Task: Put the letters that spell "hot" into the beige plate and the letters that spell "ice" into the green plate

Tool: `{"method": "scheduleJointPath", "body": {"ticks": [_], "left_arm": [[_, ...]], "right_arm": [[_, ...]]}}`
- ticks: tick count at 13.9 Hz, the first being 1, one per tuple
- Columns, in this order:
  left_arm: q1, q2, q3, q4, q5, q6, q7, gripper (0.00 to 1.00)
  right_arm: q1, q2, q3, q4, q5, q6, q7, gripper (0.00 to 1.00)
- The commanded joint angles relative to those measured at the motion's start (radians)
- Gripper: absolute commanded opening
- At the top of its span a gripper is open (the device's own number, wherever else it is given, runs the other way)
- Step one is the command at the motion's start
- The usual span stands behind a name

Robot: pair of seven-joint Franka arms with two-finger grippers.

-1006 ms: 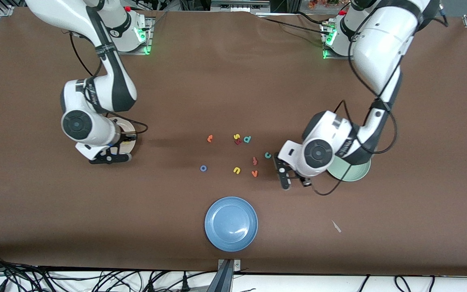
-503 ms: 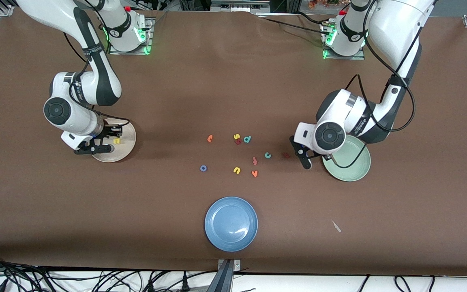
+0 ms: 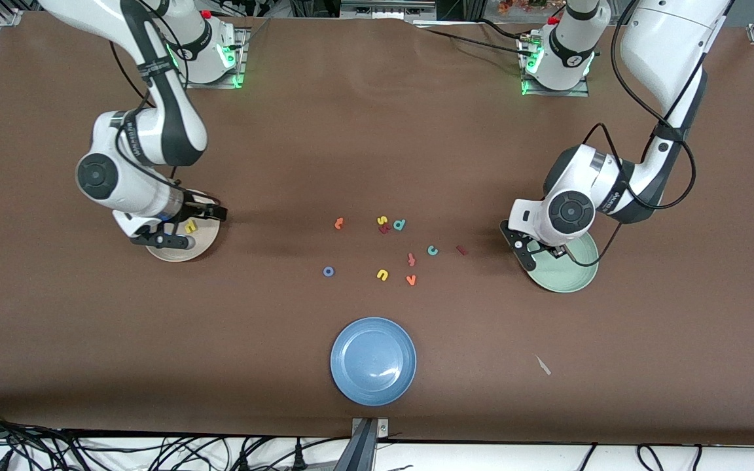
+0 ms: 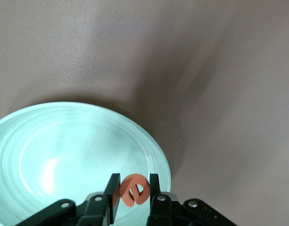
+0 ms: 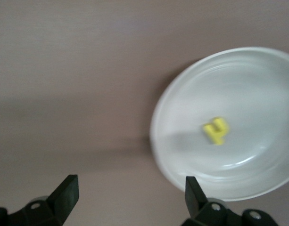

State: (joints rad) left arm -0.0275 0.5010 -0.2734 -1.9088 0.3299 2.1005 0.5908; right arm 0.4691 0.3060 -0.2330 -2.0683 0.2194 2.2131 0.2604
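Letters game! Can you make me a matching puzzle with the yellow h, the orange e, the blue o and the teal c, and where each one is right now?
Things:
1. yellow h
2. orange e
3. blue o
4. teal c

Places:
A. pinched in the left gripper over the green plate
B. on the table beside the dark red i
C. lying in the beige plate, below the open right gripper
D. alone on the table, toward the right arm's end of the letter group

Pairs: 1-C, 2-A, 3-D, 4-B
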Motion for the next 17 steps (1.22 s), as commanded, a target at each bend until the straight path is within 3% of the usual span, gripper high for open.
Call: {"method": "scheduleJointPath", "body": {"ticks": [1,7,11,17], "left_arm": [[-0.017,-0.035,-0.007,-0.018,0.043,0.001,-0.008,1.00],[-0.055,-0.029,-0.056,0.108,0.002,-0.042,-0.116,1.00],[-0.150,0.028,-0.055,0.164,-0.052,-0.034,-0.453,1.00],[-0.192,0.091,-0.056,0.197,-0.116,0.031,-0.924,1.00]], "right_arm": [[0.066,0.050,0.032,0.083,0.020,-0.003,0.208,1.00],[0.259,0.258,0.032,0.299,0.009,0.049,0.578,1.00],[0.295,0.341,0.034,0.372,0.023,0.079,0.609,1.00],[0.315,0.381,0.066,0.378,0.075,0.126,0.612,1.00]]}}
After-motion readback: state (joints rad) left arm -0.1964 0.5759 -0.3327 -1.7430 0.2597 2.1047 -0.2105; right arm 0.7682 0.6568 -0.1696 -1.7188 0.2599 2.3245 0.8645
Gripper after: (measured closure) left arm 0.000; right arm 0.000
